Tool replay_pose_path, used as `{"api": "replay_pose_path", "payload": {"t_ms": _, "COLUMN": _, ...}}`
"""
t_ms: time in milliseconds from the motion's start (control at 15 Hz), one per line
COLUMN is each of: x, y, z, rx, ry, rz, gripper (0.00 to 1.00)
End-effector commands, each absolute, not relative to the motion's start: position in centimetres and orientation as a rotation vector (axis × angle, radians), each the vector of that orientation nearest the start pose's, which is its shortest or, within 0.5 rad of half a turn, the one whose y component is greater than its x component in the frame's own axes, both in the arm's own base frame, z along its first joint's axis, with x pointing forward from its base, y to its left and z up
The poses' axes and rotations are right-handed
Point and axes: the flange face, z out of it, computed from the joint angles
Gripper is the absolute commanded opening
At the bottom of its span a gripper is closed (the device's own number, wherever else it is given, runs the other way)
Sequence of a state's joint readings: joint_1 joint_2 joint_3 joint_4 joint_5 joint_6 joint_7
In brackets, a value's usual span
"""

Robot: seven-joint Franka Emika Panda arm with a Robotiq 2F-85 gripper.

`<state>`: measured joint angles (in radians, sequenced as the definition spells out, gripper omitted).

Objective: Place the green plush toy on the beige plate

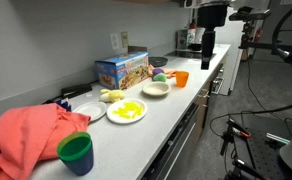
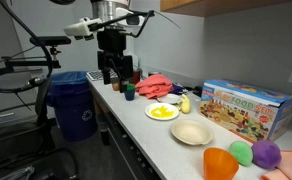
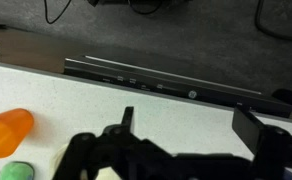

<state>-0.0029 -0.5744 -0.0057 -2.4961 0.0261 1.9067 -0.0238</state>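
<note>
A long white laminate countertop (image 1: pixel 176 110) runs along the wall above dark cabinet fronts, with dark grey floor beside it. The round beige plate (image 2: pixel 192 133) sits on this surface, bare. The green plush toy (image 2: pixel 241 152) lies on the counter close to the plate but off it, between an orange plastic cup (image 2: pixel 219 163) and a purple plush toy (image 2: pixel 267 153). On the plate's other side are a white plate of yellow food (image 2: pixel 163 112) and, farther off, a crumpled red cloth (image 2: pixel 156 85). A colourful cardboard toy box (image 2: pixel 244 108) stands behind the plate by the wall. The black Robotiq gripper (image 2: pixel 112 75) hangs above the counter, clear of the plate, fingers spread wide and holding nothing.
</note>
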Motion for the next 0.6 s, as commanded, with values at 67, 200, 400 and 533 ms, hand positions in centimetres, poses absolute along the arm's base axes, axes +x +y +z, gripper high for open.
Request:
{"api": "replay_pose_path", "payload": {"t_ms": 67, "x": 37.31, "y": -0.16, "z": 48.08, "rx": -3.114, "ry": -0.011, "rz": 0.024, "gripper": 1.0}}
{"api": "replay_pose_path", "payload": {"t_ms": 200, "x": 37.31, "y": -0.16, "z": 48.08, "rx": -3.114, "ry": -0.011, "rz": 0.024, "gripper": 1.0}}
{"api": "replay_pose_path", "payload": {"t_ms": 400, "x": 37.31, "y": -0.16, "z": 48.08, "rx": -3.114, "ry": -0.011, "rz": 0.024, "gripper": 1.0}}
{"api": "replay_pose_path", "payload": {"t_ms": 533, "x": 37.31, "y": -0.16, "z": 48.08, "rx": -3.114, "ry": -0.011, "rz": 0.024, "gripper": 1.0}}
